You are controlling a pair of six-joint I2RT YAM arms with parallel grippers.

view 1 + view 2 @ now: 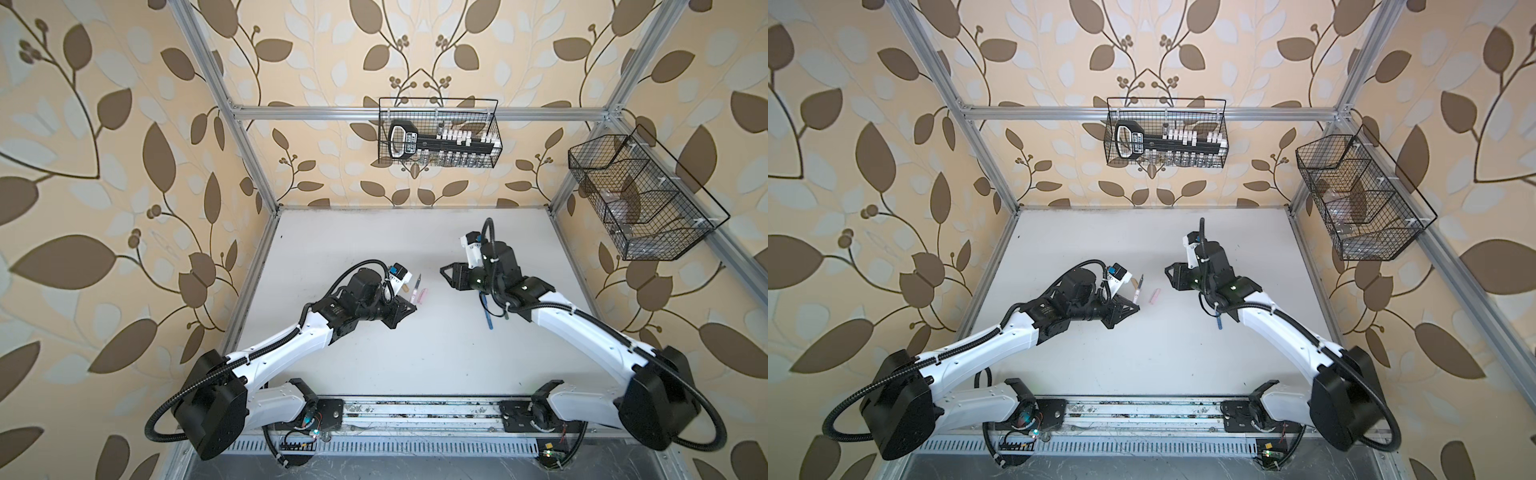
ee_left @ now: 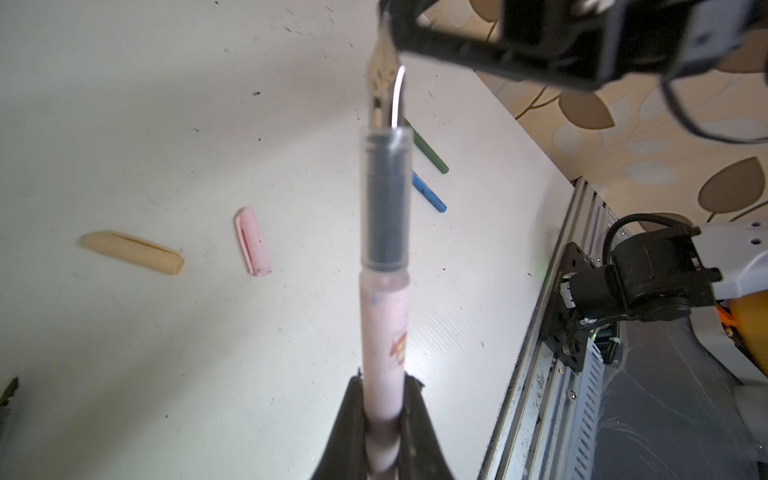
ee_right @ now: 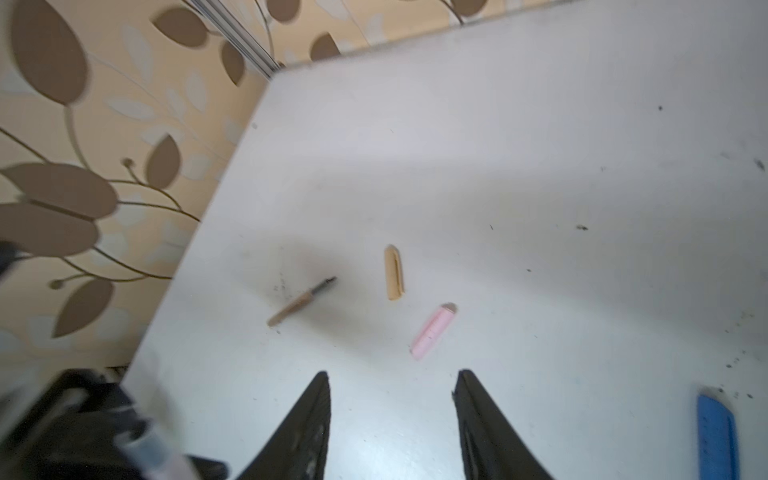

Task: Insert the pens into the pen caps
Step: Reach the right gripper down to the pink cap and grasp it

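Note:
My left gripper [image 2: 384,378] is shut on the barrel of the pale pink pen [image 2: 382,324], held off the table with its dark tip pointing away; both top views show this pink pen [image 1: 1137,293]. The pink cap [image 2: 253,243] lies on the table just beyond it, also seen as the pink cap [image 3: 434,330]. Next to it lie a tan cap [image 3: 395,272] and a tan pen [image 3: 301,301]. My right gripper [image 3: 392,374] is open and empty above the table, near the pink cap. A blue pen [image 1: 487,316] lies under the right arm, beside a green pen [image 2: 430,151].
The white table [image 1: 415,365] is walled by an aluminium frame. A wire basket [image 1: 438,133] hangs on the back wall and another wire basket [image 1: 640,199] on the right wall. The two grippers face each other near the table's middle.

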